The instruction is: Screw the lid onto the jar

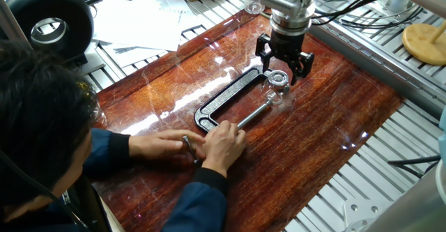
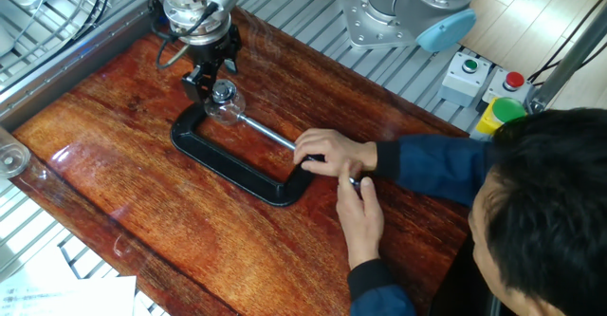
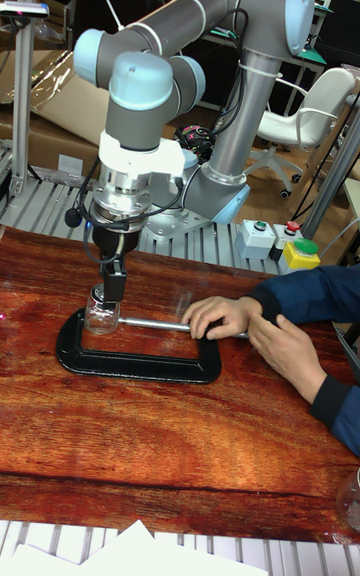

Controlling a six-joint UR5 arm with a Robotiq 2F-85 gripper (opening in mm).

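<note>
Glossy reddish-brown wooden counter (image 1: 327, 131) carries everything. Lying flat beneath the jaws, a long black metal C-clamp (image 2: 228, 169) pins the small squat clear glass jar (image 1: 276, 95) directly under them. A person's two hands (image 1: 223, 143) are at the clamp's screw handle, well away from the jaws. Over the jar's small silvery round lid (image 2: 223, 91), the two-finger gripper (image 1: 283, 59) sits wide open.

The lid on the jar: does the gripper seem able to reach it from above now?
Probably yes. The gripper hangs just above the lid on the jar; the person's hands are at the clamp's other end.
</note>
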